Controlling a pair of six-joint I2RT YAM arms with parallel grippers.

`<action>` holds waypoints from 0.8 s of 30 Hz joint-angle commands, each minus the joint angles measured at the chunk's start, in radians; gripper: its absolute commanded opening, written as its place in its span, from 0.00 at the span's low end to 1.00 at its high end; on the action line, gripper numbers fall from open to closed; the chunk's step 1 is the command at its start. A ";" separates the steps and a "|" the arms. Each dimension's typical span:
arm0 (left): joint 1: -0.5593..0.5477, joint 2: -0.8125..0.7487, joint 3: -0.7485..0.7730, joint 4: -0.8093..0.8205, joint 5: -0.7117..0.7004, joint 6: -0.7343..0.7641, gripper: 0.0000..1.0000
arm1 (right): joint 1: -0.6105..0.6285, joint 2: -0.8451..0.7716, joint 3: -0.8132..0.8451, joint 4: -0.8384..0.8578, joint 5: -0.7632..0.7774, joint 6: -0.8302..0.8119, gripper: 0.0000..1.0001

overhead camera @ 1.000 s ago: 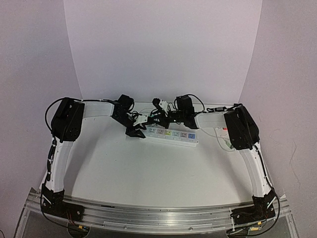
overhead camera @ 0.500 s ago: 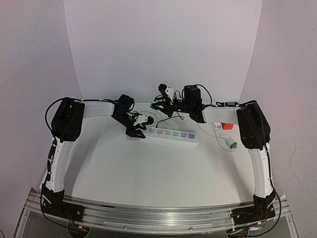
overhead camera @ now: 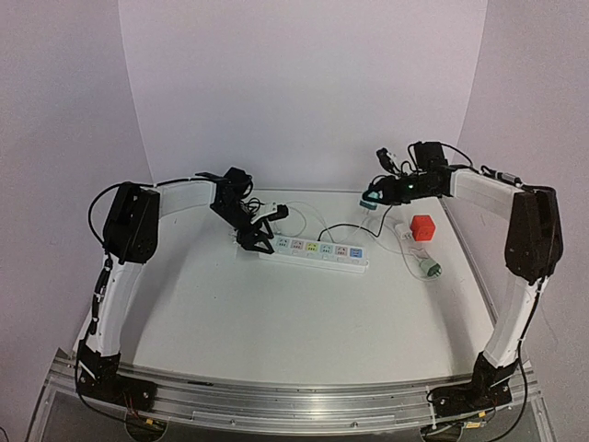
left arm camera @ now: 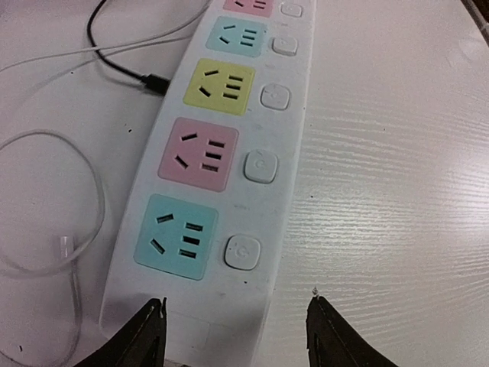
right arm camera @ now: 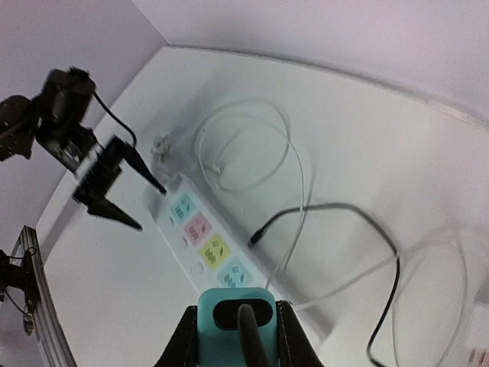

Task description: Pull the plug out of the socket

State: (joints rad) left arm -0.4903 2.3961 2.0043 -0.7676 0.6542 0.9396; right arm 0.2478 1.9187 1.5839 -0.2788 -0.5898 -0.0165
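Top view: bright, even, diffuse light from above. The walls (overhead camera: 304, 92) wash out to pale lavender. Faint, soft-edged shadows lie on the table (overhead camera: 276, 313) beside the left arm (overhead camera: 115, 276), with no hard glare anywhere.

Left wrist view: sharp. The socket (left arm camera: 229, 122) is evenly lit, with a dull sheen on its casing. Raking light picks out the table grain on the right.

Right wrist view: softest of the three. The plug (right arm camera: 235, 317) at the bottom edge is fairly clear, but the left gripper at the top left is smeared. The wide lens bows the table's far edge.
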 commanded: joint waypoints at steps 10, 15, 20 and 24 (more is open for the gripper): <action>0.024 0.074 0.076 0.189 -0.037 -0.276 0.68 | -0.141 0.086 -0.157 -0.595 -0.076 -0.234 0.00; 0.025 0.109 0.111 0.249 -0.074 -0.348 0.67 | -0.160 0.176 -0.069 -0.719 -0.036 -0.324 0.00; 0.037 0.127 0.151 0.272 -0.056 -0.428 0.67 | -0.184 0.259 0.013 -0.800 0.038 -0.389 0.00; 0.040 0.132 0.156 0.284 -0.060 -0.472 0.66 | -0.189 0.276 0.040 -0.824 0.091 -0.429 0.09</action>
State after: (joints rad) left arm -0.4614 2.5120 2.1148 -0.5306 0.6058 0.5510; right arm 0.0696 2.1791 1.5760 -1.0130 -0.5620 -0.3704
